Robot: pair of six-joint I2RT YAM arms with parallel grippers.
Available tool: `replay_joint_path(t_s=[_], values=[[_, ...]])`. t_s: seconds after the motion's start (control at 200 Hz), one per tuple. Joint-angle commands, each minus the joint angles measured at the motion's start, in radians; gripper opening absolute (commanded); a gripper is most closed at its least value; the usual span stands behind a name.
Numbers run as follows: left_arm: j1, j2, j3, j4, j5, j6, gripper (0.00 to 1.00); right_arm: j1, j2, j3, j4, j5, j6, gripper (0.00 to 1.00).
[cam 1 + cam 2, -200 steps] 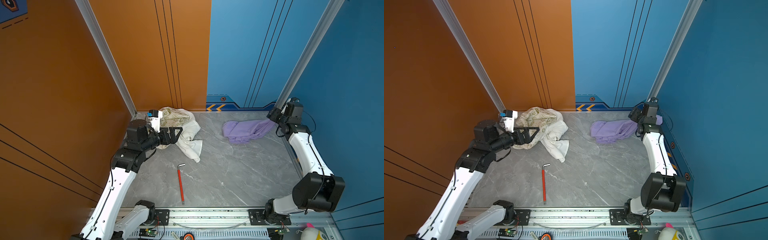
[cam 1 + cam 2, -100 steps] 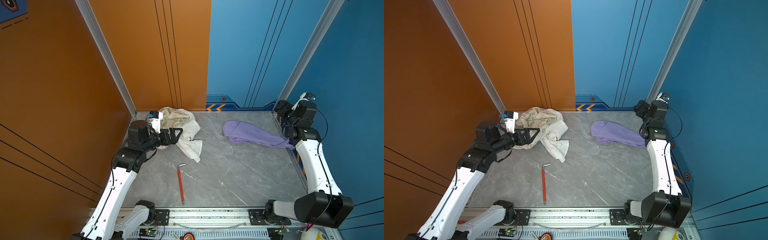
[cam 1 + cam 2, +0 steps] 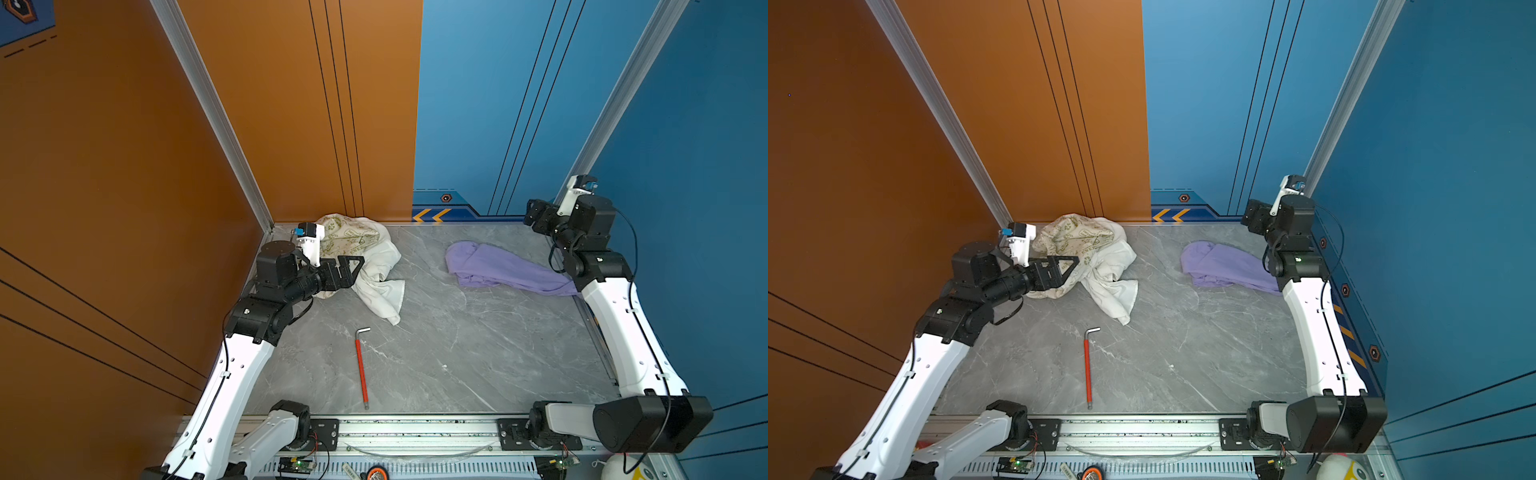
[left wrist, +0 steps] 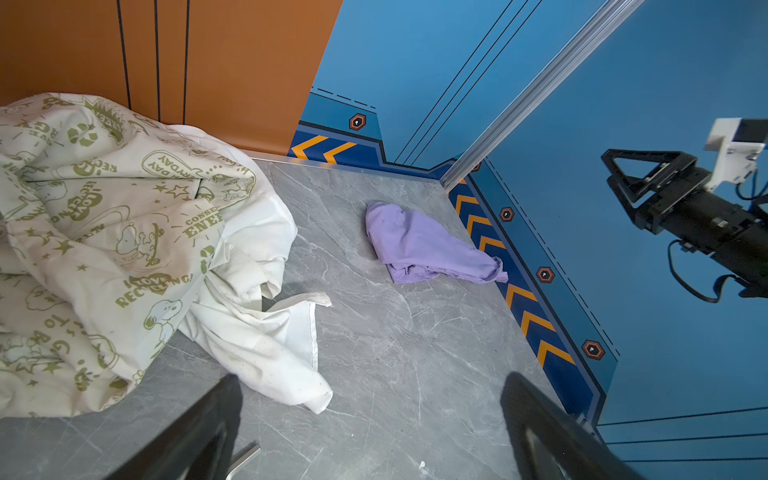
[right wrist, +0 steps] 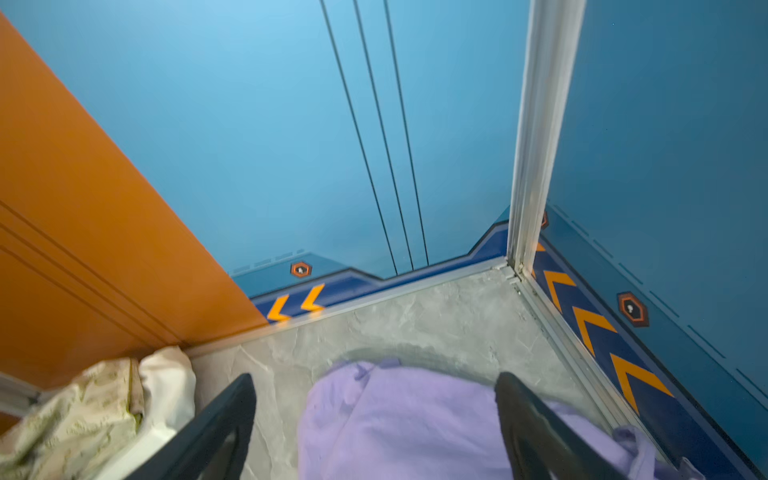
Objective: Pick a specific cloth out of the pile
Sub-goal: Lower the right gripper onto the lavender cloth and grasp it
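Lavender cloth [image 3: 507, 270] is already lying on its own on the table [image 3: 436, 353], right of centre in both top views and well apart from the pile [image 3: 357, 249] sitting left of centre, so I'd call the picking-out basically done. My right gripper [image 5: 374, 377] hangs above the cloth with jaws spread wide, holding nothing. My left gripper [image 3: 354, 270] hovers wide open right by the pile, empty too. Next thing, I reckon, is reaching my right arm down to the cloth.
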Motion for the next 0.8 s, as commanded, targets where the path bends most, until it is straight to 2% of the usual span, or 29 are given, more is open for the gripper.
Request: replay_joint_path(t_s=[0.0,0.225,0.38,0.621,0.791], values=[[0.008,-0.002,-0.009,0.005,-0.016,-0.011,0.98,0.055,0.090,-0.012,-0.178,0.044,-0.108,0.92],[0.011,-0.012,-0.016,0.004,-0.015,-0.011,0.98,0.108,0.327,0.001,-0.306,0.021,-0.073,0.92],[0.015,-0.021,-0.026,0.005,-0.016,-0.012,0.98,0.122,0.471,0.033,-0.356,-0.028,-0.036,0.87],[0.026,-0.027,-0.039,0.005,-0.010,-0.012,0.98,0.119,0.619,0.063,-0.356,-0.040,0.006,0.77],[0.037,-0.032,-0.045,0.002,-0.004,-0.012,0.98,0.115,0.682,0.115,-0.355,-0.016,0.023,0.74]])
